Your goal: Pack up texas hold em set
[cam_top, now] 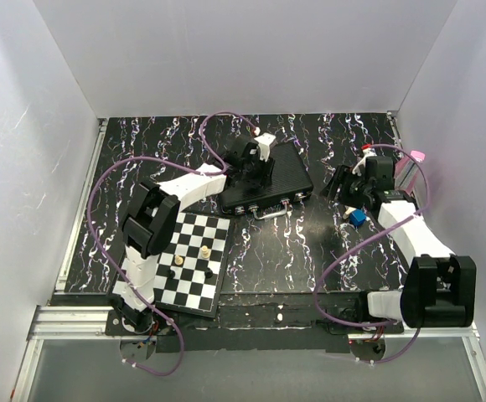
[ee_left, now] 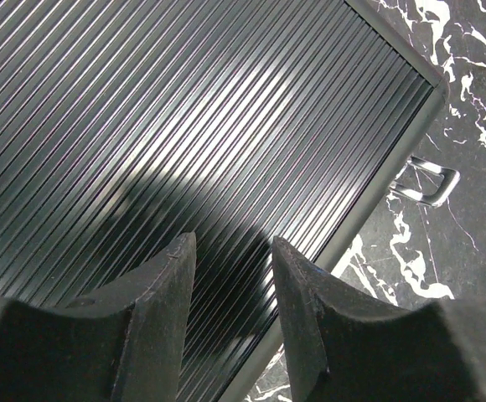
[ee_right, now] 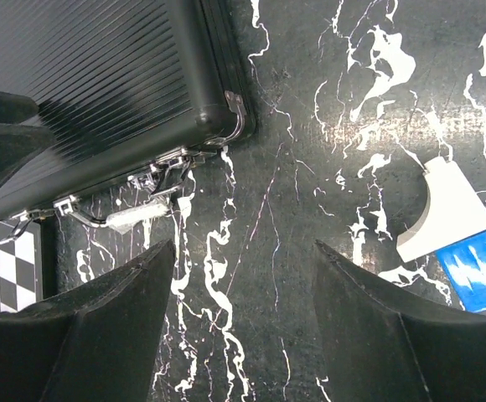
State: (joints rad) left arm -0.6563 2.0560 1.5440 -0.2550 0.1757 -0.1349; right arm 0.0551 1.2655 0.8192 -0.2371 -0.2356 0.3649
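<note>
**Briefcase shut on the bench, both my grippers empty**

Closest to my bases, toward the near-left corner of the bench [cam_top: 293, 251], lies the chessboard [cam_top: 194, 255] with a few chess pieces [cam_top: 204, 250] standing on it.

Further in on the right side, a blue and white block [cam_top: 358, 217] sits on the bare bench. My right gripper [ee_right: 243, 247] hangs just beyond it. Its fingers are spread wide, with only the marbled surface between them. In its wrist view the block lies off to the right, well apart from the briefcase.

The briefcase [cam_top: 285, 172] lies flat around the middle of the bench, past the chessboard's far edge, with its ribbed lid closed. Its handle [ee_right: 130, 216] and silver latches [ee_right: 168, 172] face the near edge.

My left gripper [ee_left: 230, 243] is over the lid, near the edge that carries the handle. Its fingers stand a little apart with nothing between them. I cannot tell whether the tips touch the ribs.

At the right edge, beyond my right gripper, a pink metronome [cam_top: 414, 157] shows partly behind the arm.
</note>
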